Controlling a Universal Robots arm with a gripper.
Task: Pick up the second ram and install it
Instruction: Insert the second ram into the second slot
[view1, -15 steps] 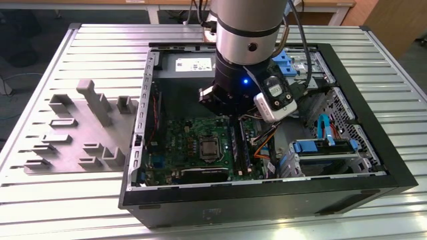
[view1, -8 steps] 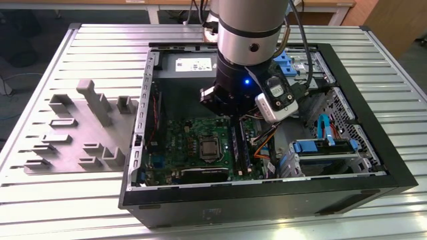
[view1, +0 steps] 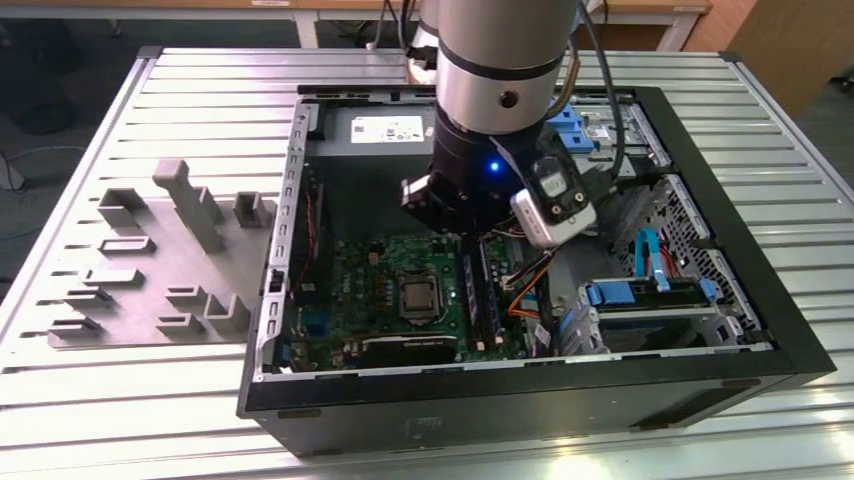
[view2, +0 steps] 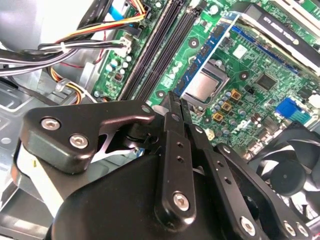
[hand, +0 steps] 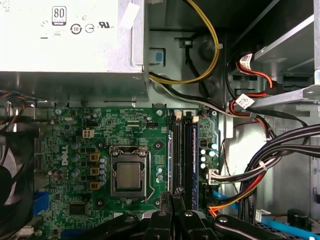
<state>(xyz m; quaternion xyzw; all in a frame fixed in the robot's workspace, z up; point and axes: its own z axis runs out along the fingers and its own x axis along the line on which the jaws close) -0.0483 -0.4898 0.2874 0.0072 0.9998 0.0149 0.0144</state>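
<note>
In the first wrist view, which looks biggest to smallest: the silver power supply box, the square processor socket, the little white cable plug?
1. silver power supply box
2. square processor socket
3. little white cable plug
The box probably stands nearer the camera, which exaggerates its lead.

The desk (view1: 801, 130) is made of long silver metal strips laid side by side. Two things sit right on it. A big black computer box (view1: 534, 405) with its side open fills the middle and reaches toward 3 o'clock. A flat grey tray (view1: 147, 270) with bumpy blocks lies at 9 o'clock, just beside the box.
</note>
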